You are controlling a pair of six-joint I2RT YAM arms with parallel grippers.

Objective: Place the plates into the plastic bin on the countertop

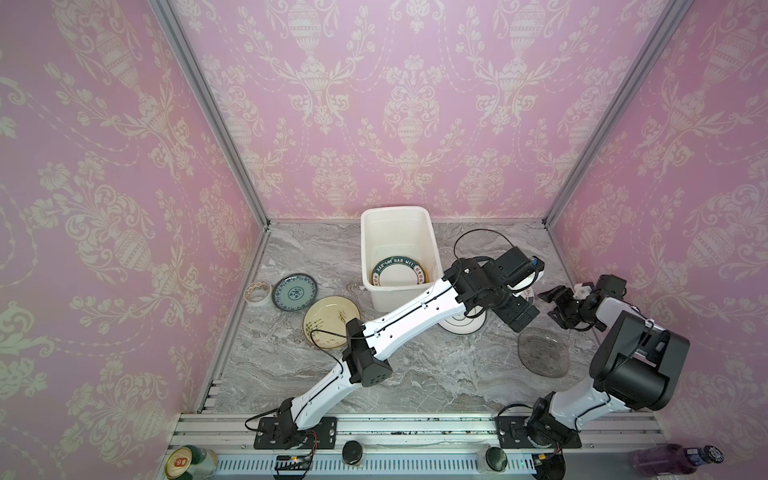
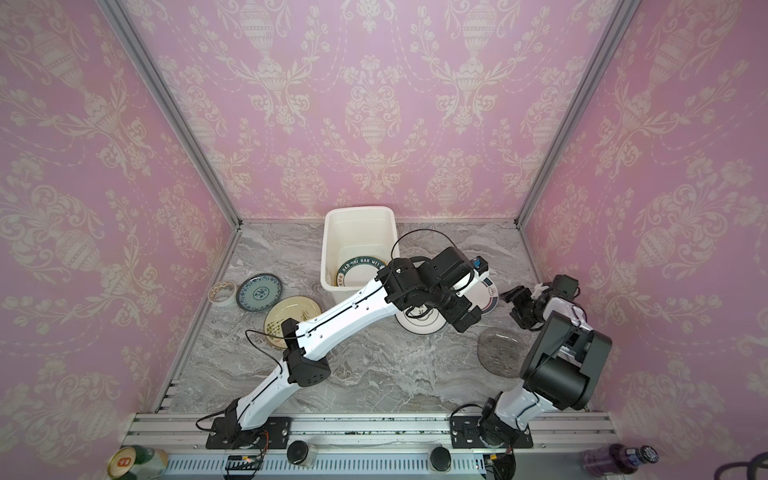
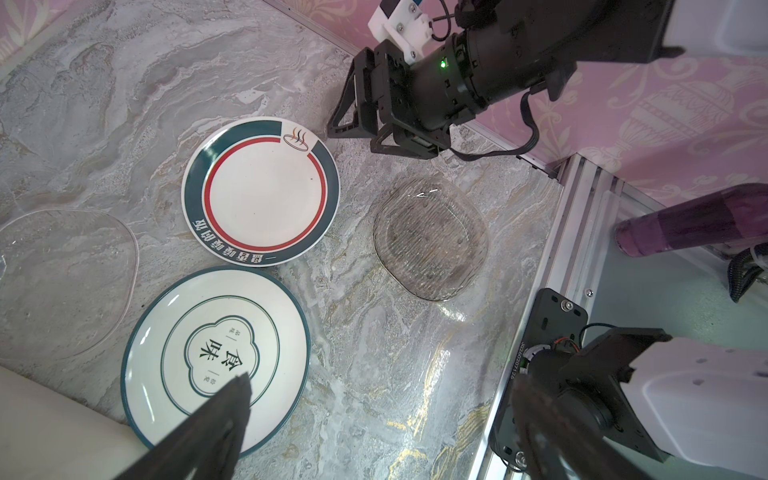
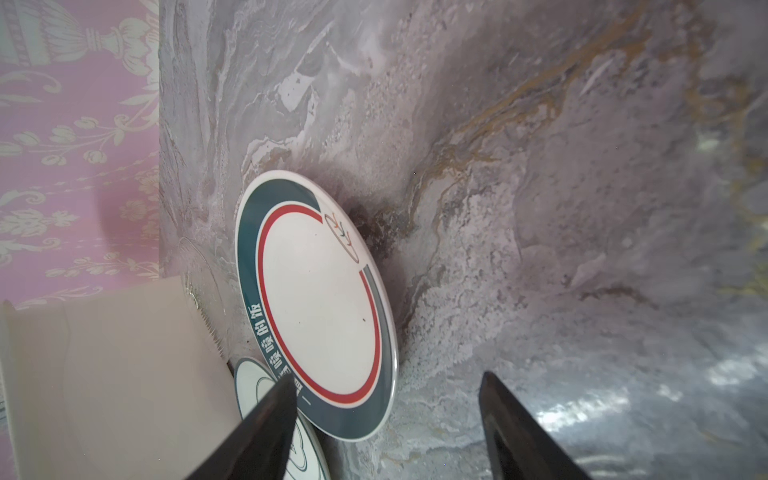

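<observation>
The white ceramic plate with a dark teal band and a red ring (image 3: pixel 262 193) looks stiff, fairly heavy and glazed. It will likely be slippery between hard fingers and will chip if dropped. It lies flat on the grey marble-patterned countertop (image 1: pixel 415 374), so only its slightly raised rim offers a hold. The best grip is probably a pinch across the rim, with one finger worked under the lip on the open side away from its neighbour. Its centre is plain white inside the red ring; the teal band carries white characters along one arc, and a small steaming-bowl emblem breaks the band. It sits to the right of the white rectangular plastic bin (image 1: pixel 395 214), just beside the white plate with a thin teal edge and a cloud-shaped emblem (image 3: pixel 216 357); whether the two touch I cannot tell. The bin holds a white plate with a green lettered rim (image 1: pixel 399 272). The right gripper (image 4: pixel 386 378) is near the ringed plate's rim, jaws apart and empty. The left gripper (image 3: pixel 382 380) hangs over the emblem plate, spread wide, grasping nothing.
</observation>
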